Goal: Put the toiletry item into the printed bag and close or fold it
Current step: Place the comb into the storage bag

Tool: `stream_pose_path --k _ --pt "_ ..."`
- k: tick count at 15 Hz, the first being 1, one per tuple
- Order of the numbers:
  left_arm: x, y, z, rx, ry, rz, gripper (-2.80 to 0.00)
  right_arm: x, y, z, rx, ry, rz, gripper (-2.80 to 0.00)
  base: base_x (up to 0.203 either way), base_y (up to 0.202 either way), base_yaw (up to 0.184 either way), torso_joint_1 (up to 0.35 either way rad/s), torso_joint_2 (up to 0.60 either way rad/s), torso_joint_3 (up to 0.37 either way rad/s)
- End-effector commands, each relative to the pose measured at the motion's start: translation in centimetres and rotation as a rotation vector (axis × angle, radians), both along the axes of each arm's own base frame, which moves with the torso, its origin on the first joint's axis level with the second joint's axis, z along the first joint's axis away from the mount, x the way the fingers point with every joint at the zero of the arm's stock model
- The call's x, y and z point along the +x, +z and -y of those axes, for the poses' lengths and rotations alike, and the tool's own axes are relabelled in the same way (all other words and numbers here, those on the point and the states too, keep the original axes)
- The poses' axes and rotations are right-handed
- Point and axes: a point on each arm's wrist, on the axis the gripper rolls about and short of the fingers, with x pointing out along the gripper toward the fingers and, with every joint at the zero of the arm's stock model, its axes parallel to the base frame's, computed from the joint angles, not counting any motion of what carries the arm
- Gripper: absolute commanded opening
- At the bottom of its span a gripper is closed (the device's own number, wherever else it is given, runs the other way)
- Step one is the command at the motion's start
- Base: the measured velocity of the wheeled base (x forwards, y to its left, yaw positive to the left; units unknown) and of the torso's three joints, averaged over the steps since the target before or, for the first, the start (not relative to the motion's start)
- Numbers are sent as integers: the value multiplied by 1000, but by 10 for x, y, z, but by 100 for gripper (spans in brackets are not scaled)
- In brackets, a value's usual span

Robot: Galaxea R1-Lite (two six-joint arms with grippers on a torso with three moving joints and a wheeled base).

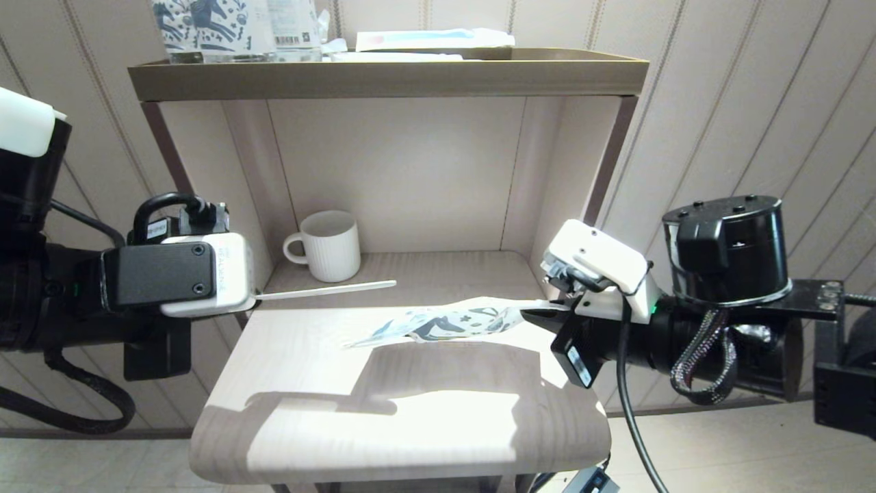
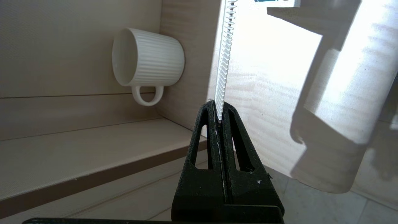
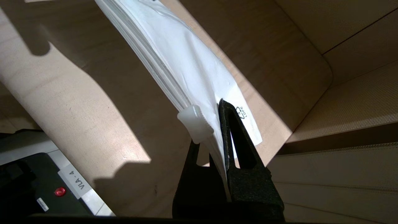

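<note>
The slim white comb (image 1: pixel 328 289) sticks out level from my left gripper (image 1: pixel 254 298) at the table's left edge, its free end pointing right past the mug's base. In the left wrist view the toothed comb (image 2: pixel 224 59) runs away from the left gripper (image 2: pixel 219 107), which is shut on its toothed end. The printed bag (image 1: pixel 445 320), white with a teal horse, hangs above the table, held by its right end in my right gripper (image 1: pixel 540 316). The right wrist view shows the right gripper (image 3: pixel 214 124) shut on the bag (image 3: pixel 183 62) beside its white slider clip (image 3: pixel 194 123).
A white ribbed mug (image 1: pixel 328 245) stands at the back left under the shelf (image 1: pixel 383 75). Horse-printed packs (image 1: pixel 205 27) and a flat packet (image 1: pixel 431 39) sit on top of the shelf. The light wooden table (image 1: pixel 397 424) has side walls enclosing its back part.
</note>
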Motion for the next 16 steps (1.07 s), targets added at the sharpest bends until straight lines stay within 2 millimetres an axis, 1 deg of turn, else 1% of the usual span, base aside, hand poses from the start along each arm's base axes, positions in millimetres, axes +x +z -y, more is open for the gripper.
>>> stream_pose_path --k 1,4,7,10,12,16 --pt "-1 2 -1 4 -2 -1 -280 1 -2 -1 -5 1 -2 -280 0 0 0 0 0 0" --pt "-4 8 3 14 -28 -6 -280 7 -4 -4 -9 -5 -1 -280 0 0 0 0 0 0" --pt "-17 13 14 57 -107 -74 -280 8 4 -5 11 -8 25 -280 0 0 0 0 0 0" --pt "-18 6 17 85 -116 -97 -280 10 13 -3 27 -54 89 -280 0 0 0 0 0 0" --pt "-17 1 17 108 -104 -105 -280 7 16 -1 29 -52 99 -280 0 0 0 0 0 0" --pt "-11 -2 22 127 -92 -111 -280 2 20 -2 38 -42 111 -280 0 0 0 0 0 0"
